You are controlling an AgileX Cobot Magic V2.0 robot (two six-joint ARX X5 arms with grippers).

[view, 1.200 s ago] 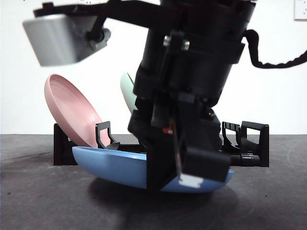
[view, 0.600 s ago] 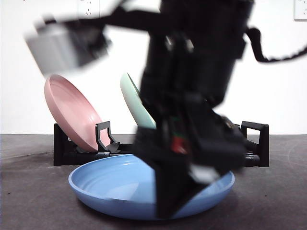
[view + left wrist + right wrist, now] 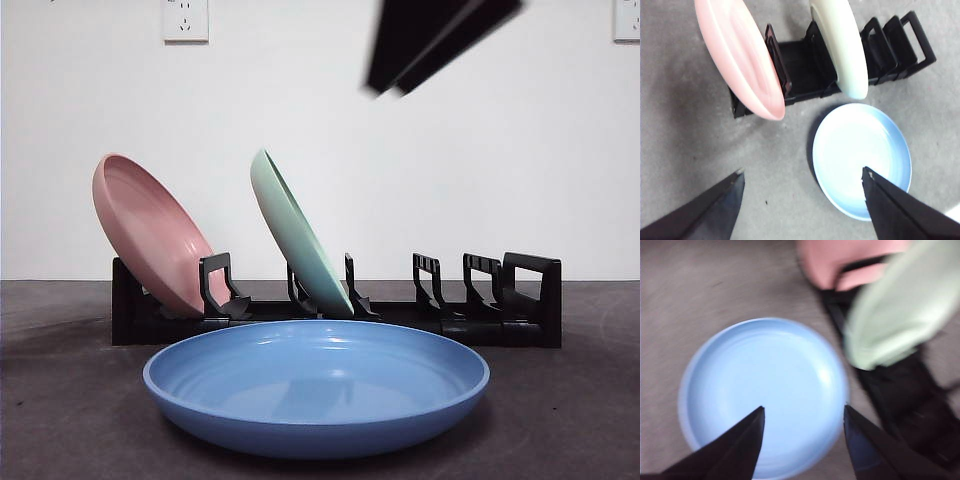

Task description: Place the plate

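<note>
The blue plate (image 3: 316, 385) lies flat, rim up, on the dark tabletop (image 3: 60, 420) by its near edge, held by nothing. Behind it a black rack (image 3: 520, 300) holds a pink plate (image 3: 150, 235) and a green plate (image 3: 298, 235), both tilted. The right claw (image 3: 802, 412) hangs blurred above, spread and empty; the left claw (image 3: 802, 177) likewise, higher up.

The left gripper (image 3: 802, 177) has two plain black jaws, each a flat wedge narrowing to a pointed tip with a small pale fleck at the end. The right gripper (image 3: 802, 412) has matching matte black, sharply tapered jaws. At the front view's upper right, a blurred black, slanted piece of an arm (image 3: 435, 40) shows.
</note>
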